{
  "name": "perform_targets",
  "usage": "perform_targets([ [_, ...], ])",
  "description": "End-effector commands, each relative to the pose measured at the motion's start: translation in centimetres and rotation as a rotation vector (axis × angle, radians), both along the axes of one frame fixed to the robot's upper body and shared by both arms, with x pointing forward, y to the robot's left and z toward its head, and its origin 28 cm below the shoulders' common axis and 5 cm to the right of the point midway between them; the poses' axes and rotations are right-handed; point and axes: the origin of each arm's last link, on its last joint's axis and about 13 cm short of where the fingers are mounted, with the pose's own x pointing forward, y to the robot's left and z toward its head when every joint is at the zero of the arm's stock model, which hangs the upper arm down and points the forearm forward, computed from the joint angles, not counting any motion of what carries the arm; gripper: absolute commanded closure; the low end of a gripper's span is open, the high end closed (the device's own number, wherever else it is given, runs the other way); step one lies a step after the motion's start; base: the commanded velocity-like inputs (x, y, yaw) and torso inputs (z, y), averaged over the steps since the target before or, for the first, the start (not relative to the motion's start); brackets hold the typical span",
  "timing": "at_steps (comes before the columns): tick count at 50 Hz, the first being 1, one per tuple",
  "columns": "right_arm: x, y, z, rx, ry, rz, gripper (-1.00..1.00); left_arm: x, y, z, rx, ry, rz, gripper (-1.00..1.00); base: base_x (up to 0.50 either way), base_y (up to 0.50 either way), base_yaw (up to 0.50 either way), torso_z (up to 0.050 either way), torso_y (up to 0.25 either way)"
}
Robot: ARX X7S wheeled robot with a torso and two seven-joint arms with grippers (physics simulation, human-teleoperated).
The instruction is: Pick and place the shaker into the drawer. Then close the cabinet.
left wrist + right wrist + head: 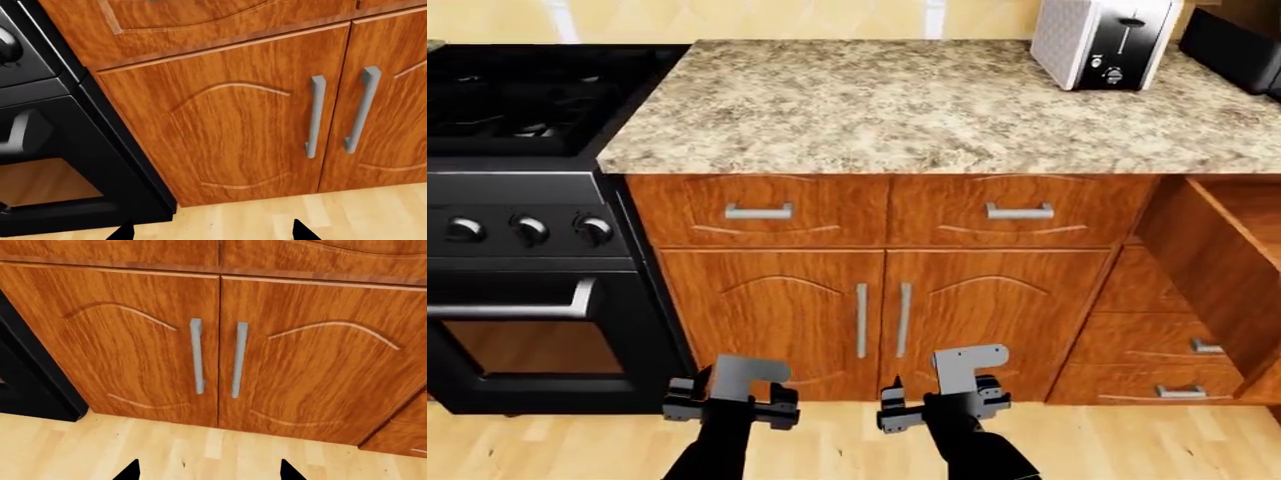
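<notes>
Nearest you, both arms hang low over the pale wood floor (1121, 440), well short of anything to handle. Your left gripper (731, 405) and right gripper (945, 408) carry nothing; each wrist view shows two dark tips spread wide with bare floor between them, so both sets of fingers are released. That low, parked pose looks like a starting stance, not a reach.

Just beyond them stand the two closed cupboard doors (881, 320) with their upright silver handles, and the black oven (534, 300) sits beside them on your left.

Further right, the drawer (1214, 260) stands pulled out of the cabinet (1154, 335), its wooden side wall showing, presumably left open to receive the item.

Above and behind lies the speckled countertop (894, 110), with a white toaster (1098, 42) at its far right. The shaker shows in none of the views, so you will likely need to turn or roll right to find it.
</notes>
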Motion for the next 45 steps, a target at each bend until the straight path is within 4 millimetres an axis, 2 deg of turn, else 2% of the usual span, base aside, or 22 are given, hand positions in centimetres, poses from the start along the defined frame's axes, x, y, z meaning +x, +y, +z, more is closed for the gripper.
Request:
perform_targets([
  [1,0.0,0.0,0.1,0.005,-0.001,-0.002,-1.0,0.0,-0.1,0.0,-0.002,0.003,-0.01,-1.0,0.07,0.5,0.0,0.0,0.0],
  [9,0.0,-0.4,0.3,0.052,-0.02,-0.048,-1.0,0.0,-0.1,0.0,-0.011,-0.005,-0.018,-1.0,0.08,0.5,0.0,0.0,0.0],
  [21,-0.1,-0.7,0.3,0.071,-0.018,-0.103,-1.0,-0.1,-0.4,-0.1,0.019,-0.007,-0.053,-1.0,0.0,0.0,0.0,0.0,0.0],
  [25,-0.1,-1.2,1.1,0.062,-0.043,-0.176,-1.0,0.4,-0.3,0.6,-0.095,-0.084,-0.048,-1.0,0.0,0.0,0.0,0.0,0.0],
  [27,-0.7,-2.6,3.4,0.04,-0.109,-0.206,-1.0,-1.7,1.2,0.1,-0.143,-0.033,-0.01,-1.0,0.0,0.0,0.0,0.0,0.0],
  [28,-1.2,-3.9,4.9,0.009,-0.133,-0.218,-1.0,-2.7,2.2,0.4,-0.149,-0.025,0.003,-1.0,0.0,0.0,0.0,0.0,0.0],
  [29,-1.5,-4.5,7.0,-0.003,-0.19,-0.207,-1.0,-3.0,3.0,1.6,-0.159,-0.042,0.016,-1.0,0.0,0.0,0.0,0.0,0.0],
  [32,-2.8,-6.8,13.6,-0.04,-0.35,-0.197,-1.0,-2.9,4.1,7.9,-0.253,-0.214,-0.012,-1.0,0.0,0.0,0.0,0.0,0.0],
  [35,-3.7,-9.1,20.9,-0.047,-0.509,-0.231,-1.0,-3.9,4.6,16.5,-0.264,-0.48,-0.112,-1.0,0.0,0.0,0.0,0.0,0.0],
  [37,-4.0,-10.2,24.9,-0.079,-0.584,-0.242,-1.0,-4.7,5.6,19.9,-0.225,-0.565,-0.113,-1.0,0.0,0.0,0.0,0.0,0.0],
  [41,-4.4,-11.6,30.7,-0.133,-0.678,-0.258,-1.0,-6.3,7.7,24.8,-0.15,-0.661,-0.092,-1.0,0.0,0.0,0.0,0.0,0.0],
  [45,-4.1,-13.1,34.7,-0.192,-0.741,-0.282,-1.0,-7.4,9.4,27.5,-0.091,-0.715,-0.053,-1.0,0.0,0.0,0.0,0.0,0.0],
])
